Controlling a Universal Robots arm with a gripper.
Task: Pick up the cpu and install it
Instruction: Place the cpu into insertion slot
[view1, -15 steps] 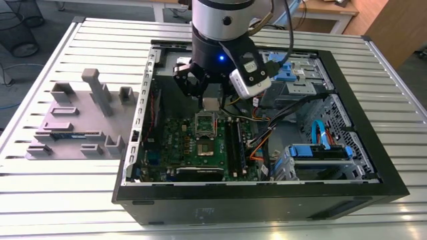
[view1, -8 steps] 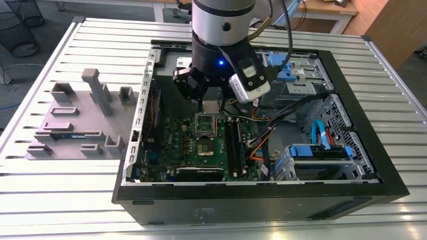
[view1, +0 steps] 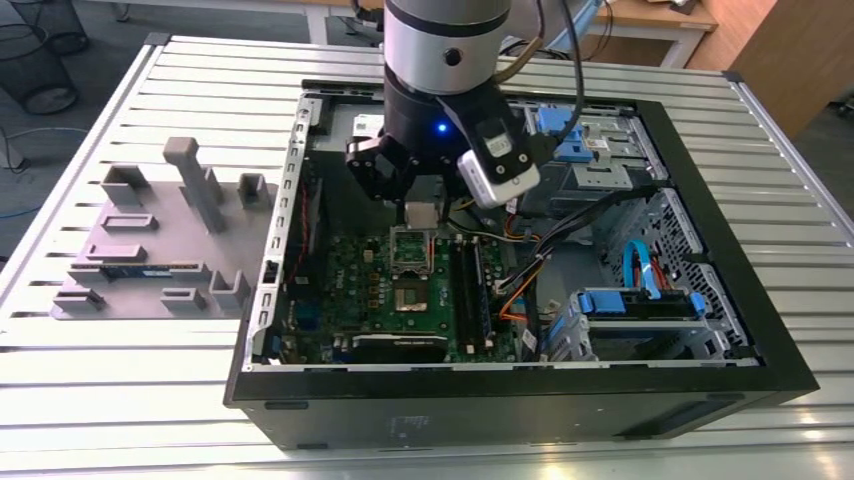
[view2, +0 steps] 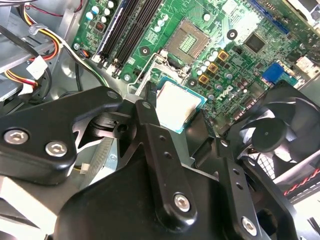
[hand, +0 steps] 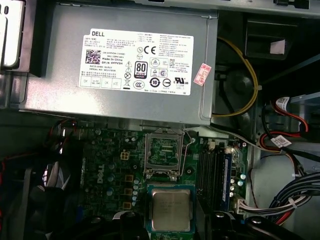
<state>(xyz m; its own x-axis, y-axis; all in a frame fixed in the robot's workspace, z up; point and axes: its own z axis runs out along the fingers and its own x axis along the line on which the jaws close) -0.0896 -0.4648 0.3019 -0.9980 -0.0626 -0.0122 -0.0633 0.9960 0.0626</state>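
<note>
Arm's black two-finger tool (view1: 419, 203) is down inside the open black computer case (view1: 534, 400). The case lies on its side on the slatted grey metal worktop (view1: 160, 390).

Tool is clamped on the small flat square cpu (hand: 171, 209), which has a silvery-grey metal top and a green rim. In the second wrist view the black fingers (view2: 149, 100) sit against opposite edges of it. Cpu is level, metal face up, held above the green board (view1: 360, 295), not seated.

It hangs just beside the square metal-framed socket (hand: 162, 152), on the side toward the big grey metal power-supply box (hand: 125, 65), so the cpu lies between box and socket. Socket's middle is uncovered, contact area showing.

Long black memory slots (hand: 216, 170) run alongside the socket, near the cpu. Round black case fan (view2: 280, 127) sits by the board's edge, close to the tool.

Light grey moulded parts holder (view1: 147, 250) stands on the worktop just beside the case, toward the worktop's edge at the exterior view's left. A long thin dark stick (view1: 140, 271) lies in it.
</note>
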